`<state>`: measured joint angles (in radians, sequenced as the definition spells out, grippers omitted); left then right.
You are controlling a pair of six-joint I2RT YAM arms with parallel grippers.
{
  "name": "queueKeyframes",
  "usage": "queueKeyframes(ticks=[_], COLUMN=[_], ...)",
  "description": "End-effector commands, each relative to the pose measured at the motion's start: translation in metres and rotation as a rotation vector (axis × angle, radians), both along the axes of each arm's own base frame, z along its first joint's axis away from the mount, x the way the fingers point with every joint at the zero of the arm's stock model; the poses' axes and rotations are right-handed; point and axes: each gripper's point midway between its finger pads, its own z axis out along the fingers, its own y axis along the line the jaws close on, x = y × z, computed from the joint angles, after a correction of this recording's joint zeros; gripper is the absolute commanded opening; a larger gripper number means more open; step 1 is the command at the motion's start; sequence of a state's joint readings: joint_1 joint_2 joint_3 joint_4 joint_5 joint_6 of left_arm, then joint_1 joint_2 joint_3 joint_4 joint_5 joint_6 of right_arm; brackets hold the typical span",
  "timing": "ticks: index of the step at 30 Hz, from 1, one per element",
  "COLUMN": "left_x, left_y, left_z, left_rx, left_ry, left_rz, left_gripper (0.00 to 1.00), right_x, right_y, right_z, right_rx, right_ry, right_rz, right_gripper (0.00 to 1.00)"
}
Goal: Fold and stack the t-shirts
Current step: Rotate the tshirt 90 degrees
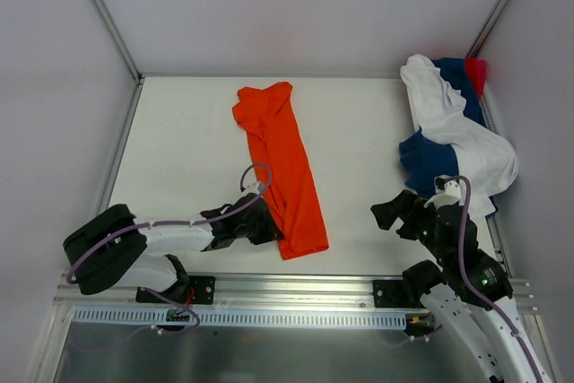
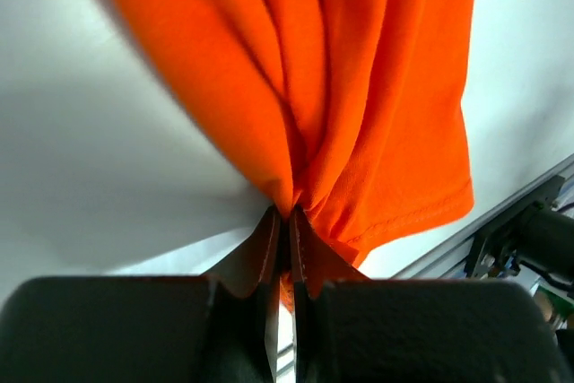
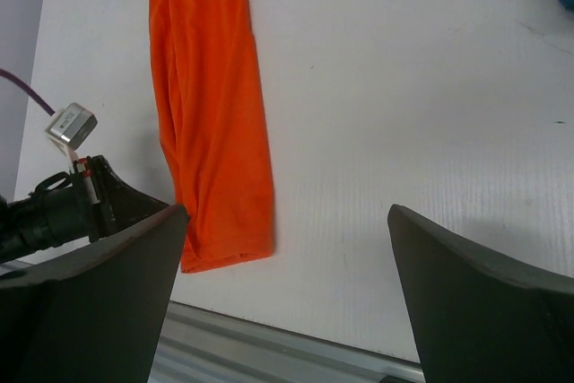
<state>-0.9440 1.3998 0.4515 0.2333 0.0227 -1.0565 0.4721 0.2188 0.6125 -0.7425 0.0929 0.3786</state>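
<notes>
My left gripper (image 2: 289, 214) pinches the near end of the orange shirt (image 1: 285, 168), which lies long and narrow on the table (image 1: 368, 132). My right gripper (image 1: 392, 213) is open. Next, I think, I let go of that end.

No legible text, brand, number or sign in any view. Small silver tag (image 3: 70, 123), at 9 o'clock in right wrist view: markings, if any, too small to read.
</notes>
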Motion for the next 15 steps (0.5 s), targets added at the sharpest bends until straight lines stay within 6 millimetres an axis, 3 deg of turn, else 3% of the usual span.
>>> queueKeyframes(ticks=[1,7,10,15], left_x=[-0.033,-0.014,-0.003,0.013], left_y=[0.090,0.131,0.141,0.170], left_z=[-0.051,-0.020,-0.004,0.006], left_rx=[0.301,0.400,0.426,0.440], left_ry=[0.080,-0.063,-0.120,-0.123], left_rz=[0.121,0.257,0.276,0.332], left_gripper=[0.00,0.00,0.00,0.00], right_x=[0.010,0.013,0.014,0.013], right_y=[0.012,0.023,0.026,0.047], right_z=[0.007,-0.005,-0.015,-0.032], right_rx=[0.044,0.067,0.068,0.118], right_ry=[-0.028,0.005,0.025,0.067], right_rz=[0.024,0.050,0.057,0.131], right_gripper=[0.99,1.00,0.99,0.99])
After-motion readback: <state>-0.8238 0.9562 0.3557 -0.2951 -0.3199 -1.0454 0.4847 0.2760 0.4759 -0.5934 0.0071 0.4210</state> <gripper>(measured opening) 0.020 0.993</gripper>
